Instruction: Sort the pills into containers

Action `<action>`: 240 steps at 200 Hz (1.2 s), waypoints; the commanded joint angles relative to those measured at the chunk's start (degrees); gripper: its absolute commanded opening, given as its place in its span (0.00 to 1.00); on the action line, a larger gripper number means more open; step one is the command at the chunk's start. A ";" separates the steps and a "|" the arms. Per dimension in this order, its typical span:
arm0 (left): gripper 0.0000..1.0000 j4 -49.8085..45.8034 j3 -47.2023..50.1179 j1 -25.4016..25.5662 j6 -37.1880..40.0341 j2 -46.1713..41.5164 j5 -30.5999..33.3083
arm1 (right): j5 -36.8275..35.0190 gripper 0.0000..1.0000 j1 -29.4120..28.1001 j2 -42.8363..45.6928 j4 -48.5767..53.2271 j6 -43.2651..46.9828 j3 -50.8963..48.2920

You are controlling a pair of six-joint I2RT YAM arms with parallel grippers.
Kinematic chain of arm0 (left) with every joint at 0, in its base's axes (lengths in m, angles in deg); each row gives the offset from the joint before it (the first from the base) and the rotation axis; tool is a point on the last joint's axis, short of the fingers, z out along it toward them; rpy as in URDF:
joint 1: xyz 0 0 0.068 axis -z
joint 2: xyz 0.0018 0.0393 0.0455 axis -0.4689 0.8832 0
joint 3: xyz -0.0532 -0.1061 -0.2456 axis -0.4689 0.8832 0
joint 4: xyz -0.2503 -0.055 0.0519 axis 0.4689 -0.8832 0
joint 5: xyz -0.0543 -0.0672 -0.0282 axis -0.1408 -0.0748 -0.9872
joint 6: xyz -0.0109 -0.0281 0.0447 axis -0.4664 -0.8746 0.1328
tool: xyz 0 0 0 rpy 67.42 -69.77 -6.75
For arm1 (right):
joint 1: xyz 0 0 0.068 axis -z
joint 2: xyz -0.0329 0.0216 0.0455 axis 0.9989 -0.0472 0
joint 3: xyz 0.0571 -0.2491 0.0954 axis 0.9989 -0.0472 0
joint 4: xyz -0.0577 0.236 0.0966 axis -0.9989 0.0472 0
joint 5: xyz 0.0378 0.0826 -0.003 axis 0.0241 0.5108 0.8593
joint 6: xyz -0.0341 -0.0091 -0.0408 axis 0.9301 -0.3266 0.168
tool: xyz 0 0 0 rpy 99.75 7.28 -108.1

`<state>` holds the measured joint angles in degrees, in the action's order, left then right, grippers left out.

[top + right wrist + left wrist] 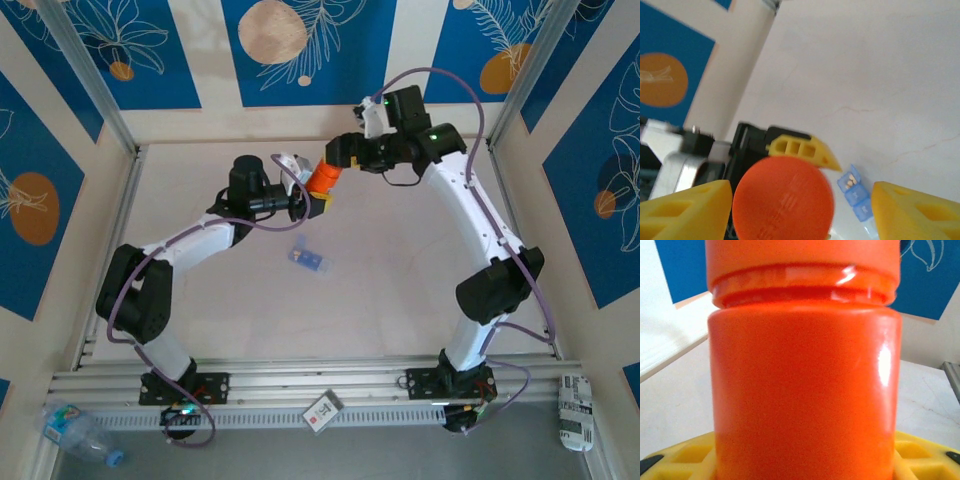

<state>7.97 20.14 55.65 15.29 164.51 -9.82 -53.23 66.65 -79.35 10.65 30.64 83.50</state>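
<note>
left claw (316,198) grips the orange bottle (323,180); right claw (802,197) stands open around its cap (782,200).
in the top view the bottle is held tilted at upper centre, between the two claws. in the right wrist view the yellow fingers (685,210) flank the cap at the bottom of the frame, with a gap on the right side. the blue box (308,258) lies on the table (200,300) at centre, apart from both claws; pale pills (852,179) show in one compartment.
</note>
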 commanded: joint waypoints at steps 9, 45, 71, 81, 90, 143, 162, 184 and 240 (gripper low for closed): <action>0.00 3.52 -1.88 0.40 -0.53 -1.20 -4.08 | 4.69 0.87 2.43 2.81 0.94 1.79 2.05; 0.00 3.56 -2.72 0.20 -1.80 -0.66 -7.67 | 7.78 0.87 4.05 4.74 0.79 8.89 1.25; 0.00 2.14 -4.23 -0.33 -3.27 0.02 -11.99 | 10.73 0.84 4.34 3.96 4.84 20.67 3.26; 0.00 0.81 -4.88 -0.36 -3.27 0.14 -13.07 | 11.20 0.83 4.22 3.55 6.27 23.85 3.82; 0.00 -0.01 -5.38 -0.47 -3.26 0.28 -13.89 | 12.20 0.82 4.24 3.10 7.35 25.90 4.59; 0.00 -1.84 -6.42 -0.49 -3.34 0.57 -15.35 | 12.46 0.81 3.42 -0.23 10.97 28.42 8.69; 0.00 -2.12 -6.50 -0.60 -3.30 0.55 -15.56 | 12.35 0.81 2.61 -0.77 11.69 28.86 8.98; 0.00 -2.41 -6.43 -0.64 -3.35 0.56 -15.67 | 11.85 0.80 1.93 -1.43 12.30 29.13 9.06; 0.00 -2.41 -6.34 -0.61 -3.33 0.53 -15.84 | 11.77 0.63 0.26 -2.81 13.26 29.23 9.55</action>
<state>4.73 15.74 55.36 12.23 165.12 -23.41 -42.26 67.96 -81.06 21.51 59.10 91.11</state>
